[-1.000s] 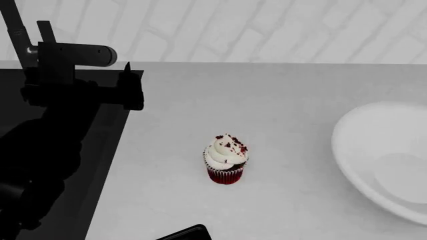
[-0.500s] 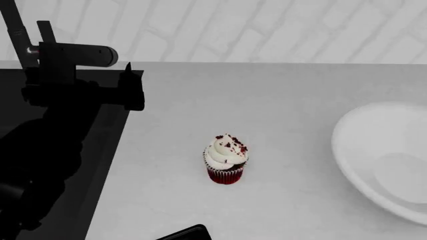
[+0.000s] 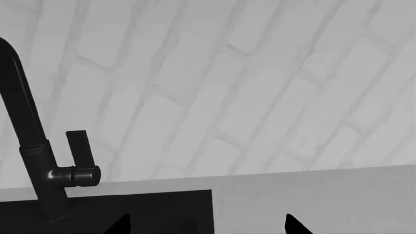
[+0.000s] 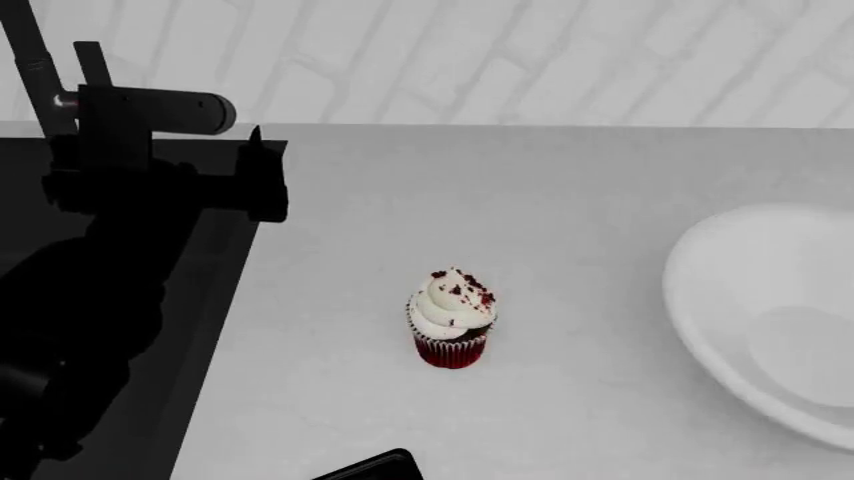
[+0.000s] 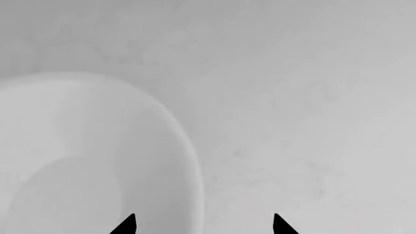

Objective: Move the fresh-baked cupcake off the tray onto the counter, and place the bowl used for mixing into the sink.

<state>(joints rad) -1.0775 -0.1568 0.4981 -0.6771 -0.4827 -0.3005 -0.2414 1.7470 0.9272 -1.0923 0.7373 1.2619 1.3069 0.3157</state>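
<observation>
The cupcake (image 4: 451,318), with red wrapper and white frosting, stands upright on the light counter (image 4: 534,200). A corner of the black tray (image 4: 374,468) shows at the bottom edge, apart from the cupcake. The white bowl (image 4: 774,320) sits on the counter at the right. The black sink (image 4: 214,300) is at the left. My left gripper (image 3: 206,226) is open and empty, over the sink's edge, facing the faucet (image 3: 26,146). My right gripper (image 5: 203,226) is open and empty, just above the bowl's rim (image 5: 188,161); it is out of the head view.
My black left arm (image 4: 107,260) covers much of the sink in the head view. The faucet (image 4: 34,70) with its side lever stands at the back left. A white brick wall (image 4: 534,60) runs behind the counter.
</observation>
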